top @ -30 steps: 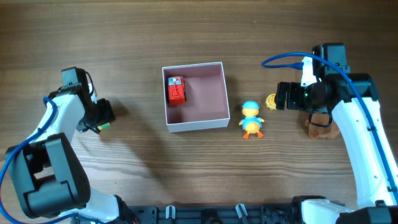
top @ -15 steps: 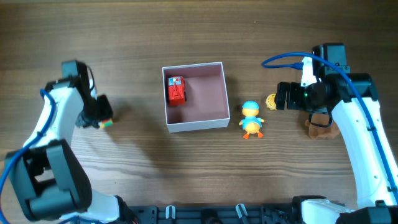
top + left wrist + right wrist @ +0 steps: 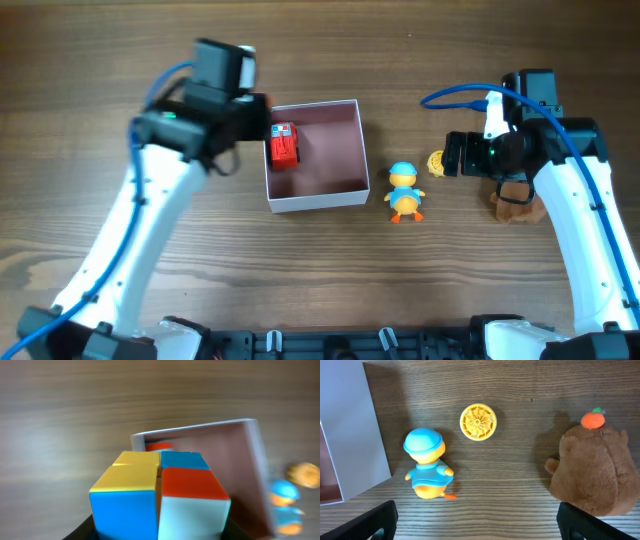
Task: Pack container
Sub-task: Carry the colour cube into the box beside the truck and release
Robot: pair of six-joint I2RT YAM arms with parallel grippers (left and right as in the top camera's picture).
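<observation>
The container is a square white-walled box with a pink inside at the table's middle. A red toy car lies in its left part. My left gripper hovers at the container's left edge. The wrist hides its jaws from above. In the left wrist view it is shut on a multicoloured cube, with the container just beyond. My right gripper is open and empty, above bare table near the duck toy.
The duck toy stands right of the container. A yellow disc lies beyond it. A brown plush sits under the right arm. The container's white wall shows at the right wrist view's left edge.
My left arm has swung from the table's far left over to the container's left edge, carrying the cube. The right arm and the toys have not moved.
</observation>
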